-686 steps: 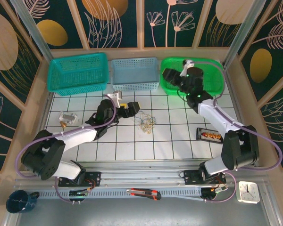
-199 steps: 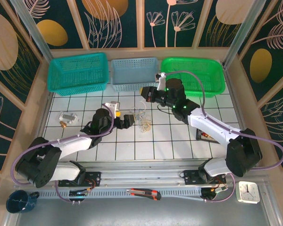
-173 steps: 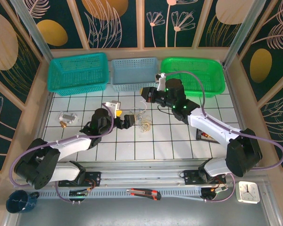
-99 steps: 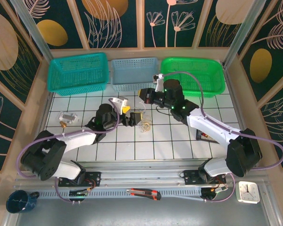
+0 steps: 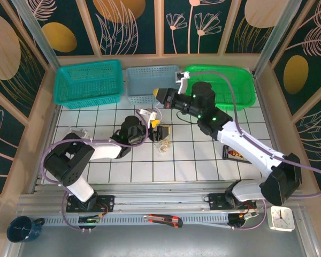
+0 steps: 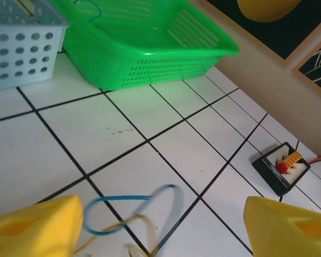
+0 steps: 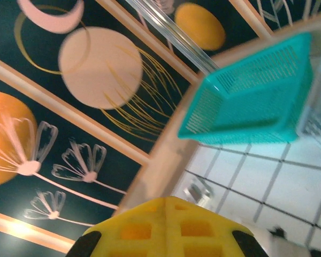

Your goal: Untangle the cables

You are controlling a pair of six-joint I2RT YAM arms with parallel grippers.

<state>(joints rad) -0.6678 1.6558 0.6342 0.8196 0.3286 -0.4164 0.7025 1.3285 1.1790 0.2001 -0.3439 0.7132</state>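
since the earlier frames the left arm has folded in and carried the left gripper (image 5: 158, 131) to the right, up to the cables (image 5: 163, 145), while the right gripper (image 5: 159, 93) has lifted away from them toward the blue-grey basket (image 5: 152, 84). the cables lie on the white tiles near the middle of the table, just in front of the left gripper. in the left wrist view a bluish loop (image 6: 120, 198) and a yellowish strand lie between its yellow fingers (image 6: 35, 225), which stand wide apart and pinch nothing. the right gripper's jaws are closed; a thin strand is caught in them. to my judgement the task is at an early stage: the wires look like one small heap, with no strand laid apart. the teal basket (image 5: 88, 81) and the green basket (image 5: 238, 80) stand along the far edge, and a small black box (image 6: 281, 166) lies well to the right. nothing blocks the cables, but the two arms are close together over them.
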